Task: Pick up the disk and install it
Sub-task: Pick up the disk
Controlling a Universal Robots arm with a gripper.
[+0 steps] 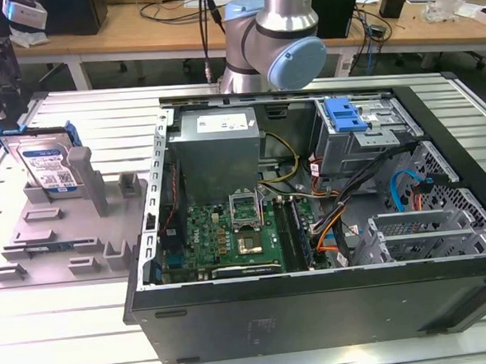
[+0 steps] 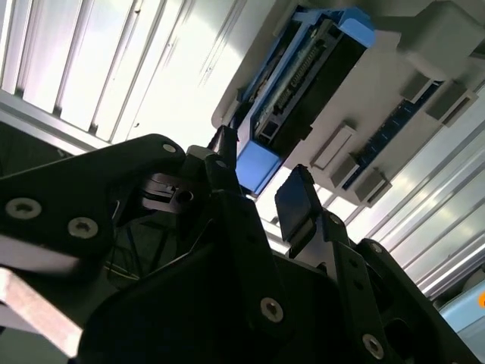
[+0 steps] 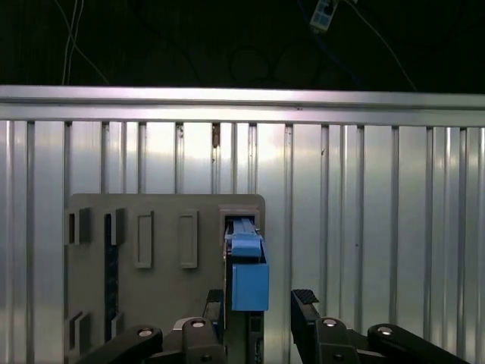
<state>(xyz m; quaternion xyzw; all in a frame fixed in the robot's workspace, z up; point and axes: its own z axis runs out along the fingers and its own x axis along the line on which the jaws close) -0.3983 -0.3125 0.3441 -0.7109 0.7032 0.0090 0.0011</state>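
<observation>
Matt plastics on ribbed bare metal
Just ahead of the matt black fingers of the gripper, smooth blue plastic framing the disk; under that, dull grey plastic of the holder; all around, grooved silvery metal of the table, shining where lit.

Print on the disk and on the power supply is too small to read.

Ribbed aluminium worktable, cluttered wooden benches behind, perhaps dark floor beneath them.
</observation>
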